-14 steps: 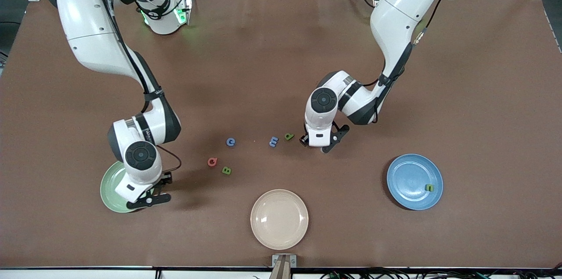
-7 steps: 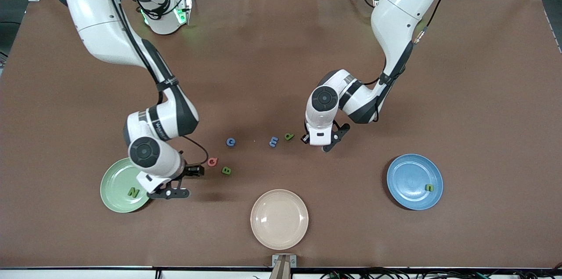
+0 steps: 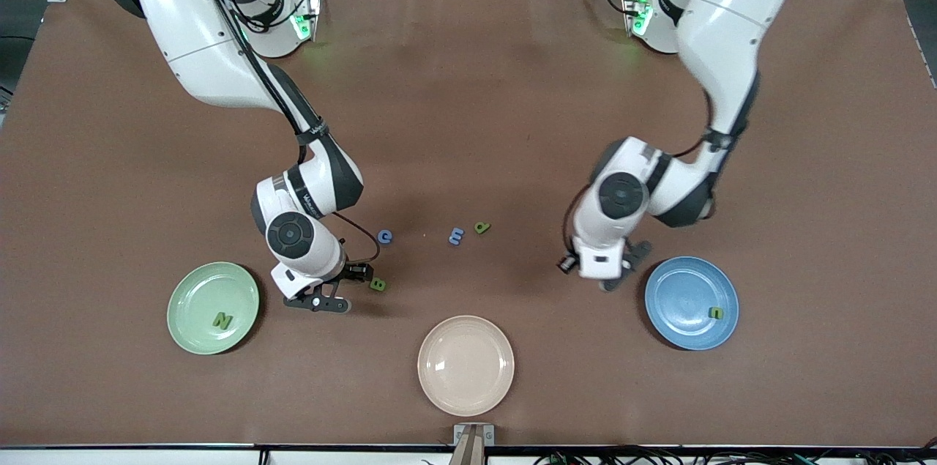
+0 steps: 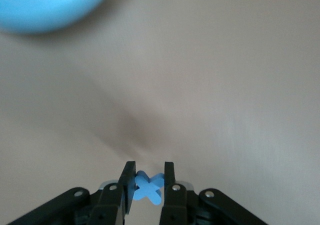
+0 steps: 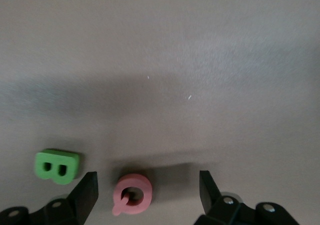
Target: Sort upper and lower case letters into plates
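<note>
Brown surface (image 3: 468,84), front view first: right gripper (image 3: 357,274) has left the pale green plate (image 3: 183,289) and now hangs low over the loose letters, just beside green B (image 3: 378,284); red Q is hidden under it here. Green N (image 3: 222,320) lies in the green plate, uncovered now that the arm has gone, so one capital is sorted. Left gripper (image 3: 566,265) was down beside green a (image 3: 482,228) a second ago; it has since lifted and swung toward the left arm's end of the surface, now just short of the blue plate (image 3: 673,274), which holds green n (image 3: 716,313). Blue m (image 3: 456,236) and a sit together mid-surface, blue G (image 3: 385,236) a bit toward the right arm's end and farther from the front camera than B. Cream plate (image 3: 465,365), nearest the front camera, holds nothing

Left wrist view: jaws narrow, pinching blue x (image 4: 147,187) off the surface, blue plate's rim (image 4: 45,5) ahead. Judgement: a lowercase carry is under way and the drop comes once the gripper is over the plate

Right wrist view: jaws wide, straddling Q (image 5: 132,195), not touching it; B (image 5: 56,166) is just outside one finger. Judgement: Q is the next capital pick, and closing must not catch B. Still unsorted on the surface: Q, B, G, m, a
</note>
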